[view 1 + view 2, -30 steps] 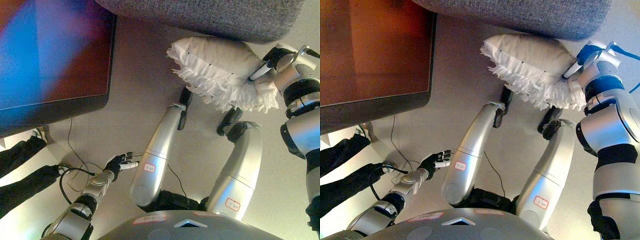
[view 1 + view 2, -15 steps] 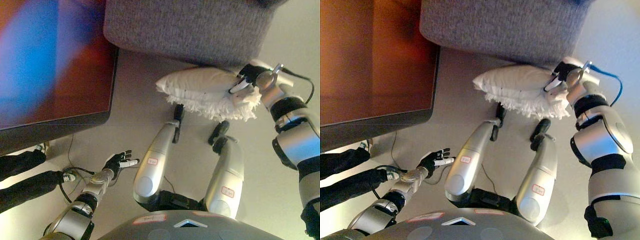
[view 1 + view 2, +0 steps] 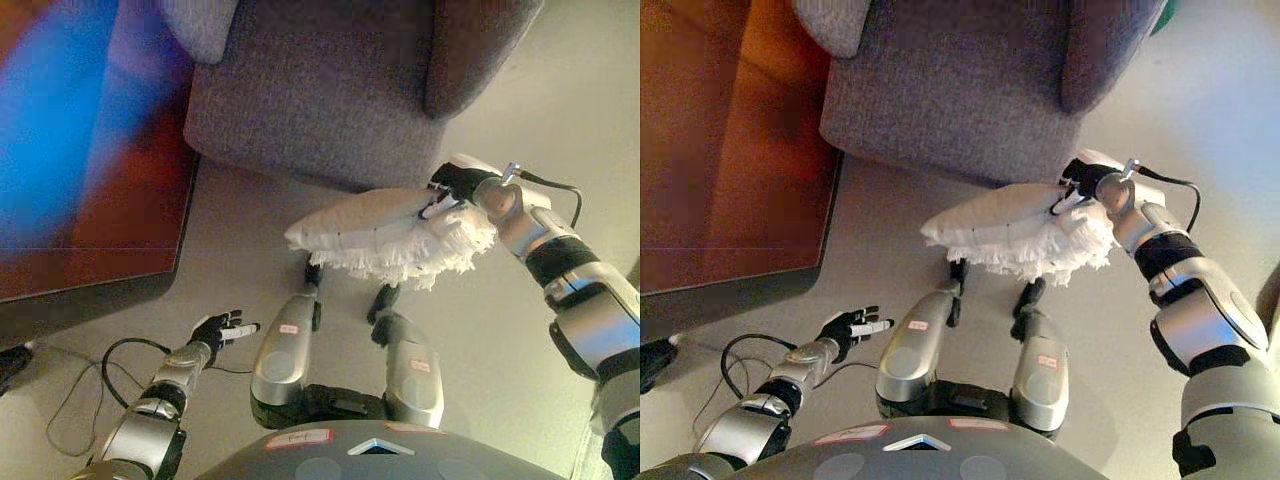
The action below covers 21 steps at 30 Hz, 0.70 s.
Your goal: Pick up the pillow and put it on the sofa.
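A white fringed pillow (image 3: pixel 375 232) hangs in the air just in front of the grey sofa (image 3: pixel 320 90), level with the seat's front edge. My right hand (image 3: pixel 457 186) is shut on the pillow's right end, fingers curled over its top. The same pillow (image 3: pixel 1005 225) and right hand (image 3: pixel 1085 182) show in the right eye view. My left hand (image 3: pixel 220 329) hangs low at the lower left, fingers spread and holding nothing.
A dark wooden table (image 3: pixel 80 180) with a thick dark edge fills the left side. The sofa's armrest (image 3: pixel 470 50) stands at the upper right. Pale floor (image 3: pixel 560 110) lies to the right of the sofa.
The camera has tilted up, bringing more of the sofa into view. My right hand has raised the pillow and carried it closer to the sofa's front. The left hand has stayed low.
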Motion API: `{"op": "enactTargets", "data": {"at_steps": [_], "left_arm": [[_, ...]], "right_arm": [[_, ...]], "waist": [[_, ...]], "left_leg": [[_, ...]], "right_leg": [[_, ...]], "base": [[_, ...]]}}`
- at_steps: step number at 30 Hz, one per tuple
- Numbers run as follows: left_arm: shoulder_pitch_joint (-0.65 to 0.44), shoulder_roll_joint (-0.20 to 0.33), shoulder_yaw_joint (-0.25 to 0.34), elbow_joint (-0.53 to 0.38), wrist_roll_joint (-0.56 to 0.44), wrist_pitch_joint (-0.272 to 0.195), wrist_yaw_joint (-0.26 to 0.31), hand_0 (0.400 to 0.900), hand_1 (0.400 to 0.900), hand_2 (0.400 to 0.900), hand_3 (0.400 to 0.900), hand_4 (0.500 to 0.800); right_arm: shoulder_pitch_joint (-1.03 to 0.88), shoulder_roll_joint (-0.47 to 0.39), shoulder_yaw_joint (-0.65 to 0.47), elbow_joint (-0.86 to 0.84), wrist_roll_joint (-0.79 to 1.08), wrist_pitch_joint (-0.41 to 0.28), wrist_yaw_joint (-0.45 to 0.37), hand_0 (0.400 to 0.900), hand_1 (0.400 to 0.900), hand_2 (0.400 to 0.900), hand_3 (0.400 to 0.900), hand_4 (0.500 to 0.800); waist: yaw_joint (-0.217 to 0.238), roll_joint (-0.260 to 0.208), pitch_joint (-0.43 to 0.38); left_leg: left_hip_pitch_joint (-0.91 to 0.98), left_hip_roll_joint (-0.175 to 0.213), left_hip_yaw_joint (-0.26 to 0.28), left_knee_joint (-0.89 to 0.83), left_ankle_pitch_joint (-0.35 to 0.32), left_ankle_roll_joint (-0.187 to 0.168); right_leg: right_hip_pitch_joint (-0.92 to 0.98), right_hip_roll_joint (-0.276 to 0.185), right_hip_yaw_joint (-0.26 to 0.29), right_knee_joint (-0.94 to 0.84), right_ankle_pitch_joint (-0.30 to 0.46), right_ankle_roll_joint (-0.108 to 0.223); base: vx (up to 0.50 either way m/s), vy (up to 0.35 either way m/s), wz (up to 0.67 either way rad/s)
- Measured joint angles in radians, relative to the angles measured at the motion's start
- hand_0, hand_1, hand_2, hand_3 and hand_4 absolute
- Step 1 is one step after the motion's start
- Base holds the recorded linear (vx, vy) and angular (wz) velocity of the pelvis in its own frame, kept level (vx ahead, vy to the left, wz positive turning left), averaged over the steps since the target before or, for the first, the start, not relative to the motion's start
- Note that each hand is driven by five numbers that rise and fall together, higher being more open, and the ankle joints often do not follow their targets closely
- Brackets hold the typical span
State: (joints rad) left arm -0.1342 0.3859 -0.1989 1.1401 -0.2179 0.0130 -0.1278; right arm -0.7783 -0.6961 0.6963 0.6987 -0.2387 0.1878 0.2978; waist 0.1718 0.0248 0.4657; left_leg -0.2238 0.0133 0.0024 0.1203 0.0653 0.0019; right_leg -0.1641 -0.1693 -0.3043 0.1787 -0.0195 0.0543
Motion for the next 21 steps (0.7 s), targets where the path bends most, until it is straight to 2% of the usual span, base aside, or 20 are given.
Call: {"op": "enactTargets", "data": {"at_steps": [5,11,15,21], "left_arm": [[0.026,0.005,0.053,0.012,0.052,0.033,0.001,0.9,0.9,0.9,0.9,0.8],[0.071,-0.004,0.105,0.028,0.098,0.06,0.001,0.9,0.9,0.9,0.9,0.8],[0.106,-0.006,0.117,0.044,0.109,0.086,0.0,0.9,0.9,0.9,0.9,0.8],[0.121,-0.026,0.117,0.08,0.124,0.116,0.008,0.9,0.9,0.9,0.9,0.8]], "right_arm": [[0.062,-0.032,-0.043,-0.14,0.001,0.0,0.084,0.4,0.4,0.4,0.4,0.5],[0.073,-0.057,-0.048,-0.225,0.076,0.002,0.184,0.4,0.4,0.4,0.4,0.5],[0.074,-0.073,-0.074,-0.231,0.163,0.003,0.197,0.4,0.4,0.4,0.4,0.5],[0.021,-0.086,-0.083,-0.166,0.265,0.003,0.204,0.4,0.4,0.4,0.4,0.5]], "waist": [[-0.006,-0.048,-0.067],[-0.005,-0.069,-0.156],[-0.005,-0.087,-0.217],[0.005,-0.097,-0.253]], "left_leg": [[0.074,0.001,0.001,-0.049,-0.002,-0.003],[0.138,0.001,0.0,-0.087,-0.009,-0.011],[0.159,0.001,-0.008,-0.1,-0.011,-0.015],[0.192,0.0,-0.006,-0.102,-0.02,-0.015]], "right_leg": [[0.099,0.015,-0.014,-0.099,0.02,0.007],[0.178,0.025,-0.026,-0.153,0.021,0.009],[0.211,0.032,-0.021,-0.18,0.021,0.01],[0.248,0.032,-0.017,-0.194,0.021,0.01]], "base": [[0.19,-0.017,0.04],[0.17,0.016,0.1],[0.11,0.05,0.03],[0.11,0.102,0.01]]}}
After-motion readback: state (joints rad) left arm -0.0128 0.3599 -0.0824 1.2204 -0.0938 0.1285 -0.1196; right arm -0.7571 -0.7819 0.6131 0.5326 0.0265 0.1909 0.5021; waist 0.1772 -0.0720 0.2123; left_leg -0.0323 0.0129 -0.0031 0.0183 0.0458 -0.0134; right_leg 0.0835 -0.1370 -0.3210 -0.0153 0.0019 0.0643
